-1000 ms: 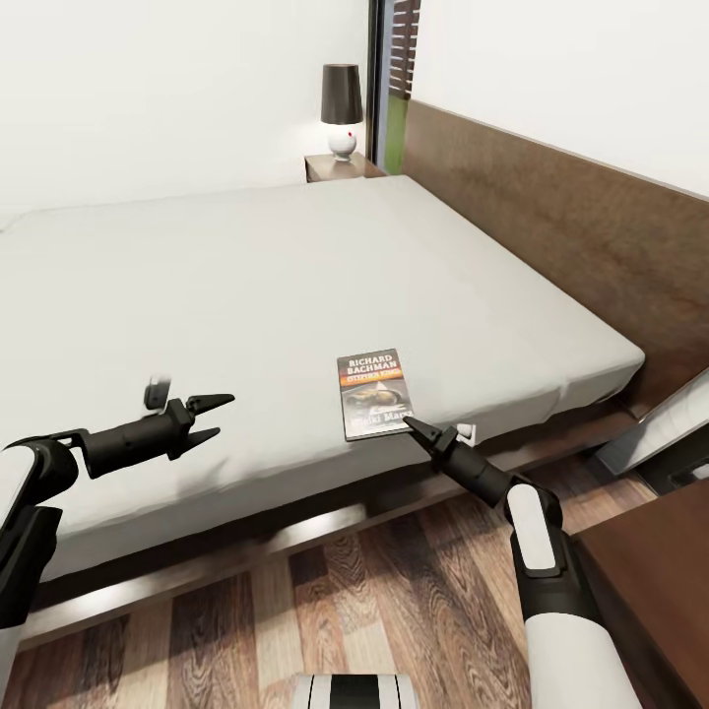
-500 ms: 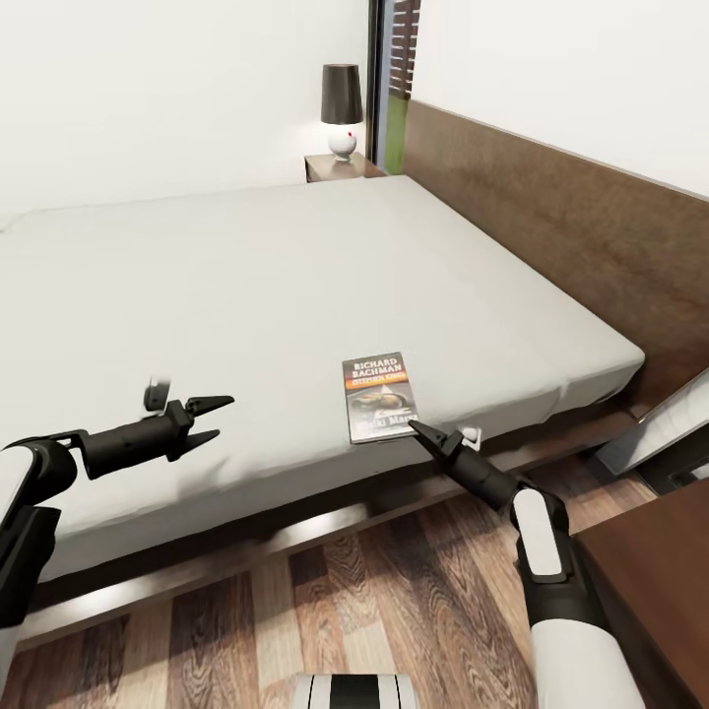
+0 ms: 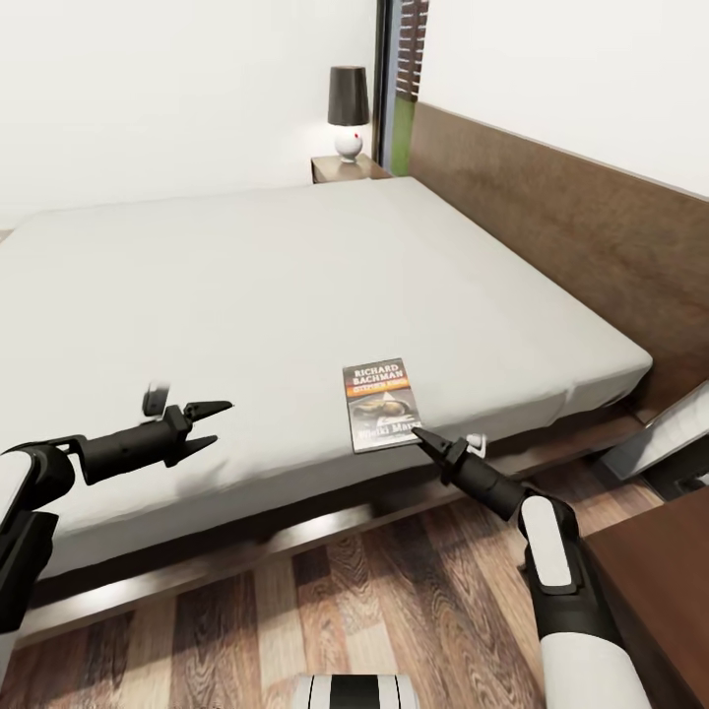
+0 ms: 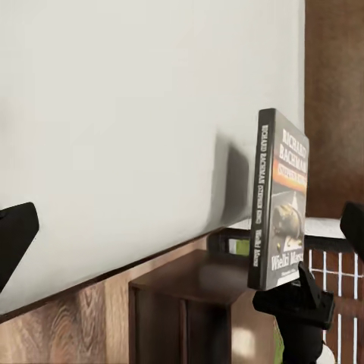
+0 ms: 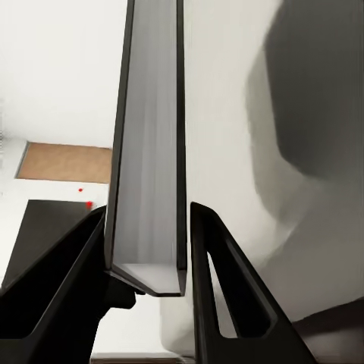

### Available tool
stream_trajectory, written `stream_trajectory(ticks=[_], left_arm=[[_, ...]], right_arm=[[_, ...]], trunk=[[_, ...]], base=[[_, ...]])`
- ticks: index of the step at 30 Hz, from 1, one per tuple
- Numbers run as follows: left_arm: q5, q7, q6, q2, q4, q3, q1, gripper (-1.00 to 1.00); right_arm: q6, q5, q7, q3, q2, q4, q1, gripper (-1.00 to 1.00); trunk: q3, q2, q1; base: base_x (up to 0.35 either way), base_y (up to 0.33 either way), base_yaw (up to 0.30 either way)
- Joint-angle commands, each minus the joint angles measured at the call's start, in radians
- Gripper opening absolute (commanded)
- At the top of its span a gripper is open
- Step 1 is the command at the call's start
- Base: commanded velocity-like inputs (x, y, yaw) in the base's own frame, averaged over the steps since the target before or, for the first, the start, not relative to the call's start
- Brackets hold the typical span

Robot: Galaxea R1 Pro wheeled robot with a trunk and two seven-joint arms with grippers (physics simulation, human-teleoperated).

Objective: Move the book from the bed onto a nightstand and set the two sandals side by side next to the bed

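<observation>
The book [image 3: 380, 404] is held up above the off-white bed [image 3: 246, 286], close to its near edge, with the dark cover and white lettering facing up. My right gripper [image 3: 421, 433] is at the book's near right corner. In the right wrist view its two black fingers [image 5: 76, 265] flank the book's page edge [image 5: 148, 152], shut on it. My left gripper [image 3: 213, 421] hovers open over the mattress, well to the left of the book. The left wrist view looks across the mattress at the book's spine [image 4: 265, 205]. The sandals are out of view.
A nightstand [image 3: 345, 169] with a dark-shaded lamp [image 3: 348, 108] stands at the bed's far corner. The corner of another nightstand [image 3: 660, 561] shows at the lower right. A brown headboard [image 3: 551, 217] runs along the right. Wood-plank floor [image 3: 325, 611] lies in front of the bed.
The whole head view has shifted slightly, so the camera moved. My right gripper has drawn back a little toward the bed's edge, still at the book's corner. The left arm has stayed still.
</observation>
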Motion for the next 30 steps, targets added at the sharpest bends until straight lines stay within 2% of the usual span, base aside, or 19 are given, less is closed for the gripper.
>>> stream_trajectory(ticks=[1, 11, 19, 30], left_arm=[[0.01, 0.01, 0.003, 0.0, 0.0, 0.001, -0.001, 1.0], [0.01, 0.006, 0.003, 0.009, -0.003, 0.006, 0.013, 1.0], [0.01, 0.003, 0.003, 0.012, -0.007, 0.008, 0.023, 1.0], [0.009, 0.003, 0.003, 0.026, -0.008, 0.011, 0.038, 1.0]], right_arm=[[0.004, 0.007, 0.007, -0.003, 0.001, 0.0, -0.001, -1.0], [0.059, 0.007, 0.008, -0.001, 0.001, -0.104, 0.008, -1.0], [0.059, 0.007, 0.01, 0.043, -0.001, -0.16, 0.015, -1.0], [0.059, 0.007, 0.01, 0.069, -0.003, -0.243, 0.045, -1.0]], trunk=[[0.0, 0.0, 0.0], [0.01, 0.0, 0.0], [0.018, 0.0, 0.0], [0.029, 0.0, 0.0]], base=[[0.0, 0.0, 0.155], [0.0, 0.0, 0.196], [0.0, 0.0, 0.222], [0.0, 0.0, 0.225]])
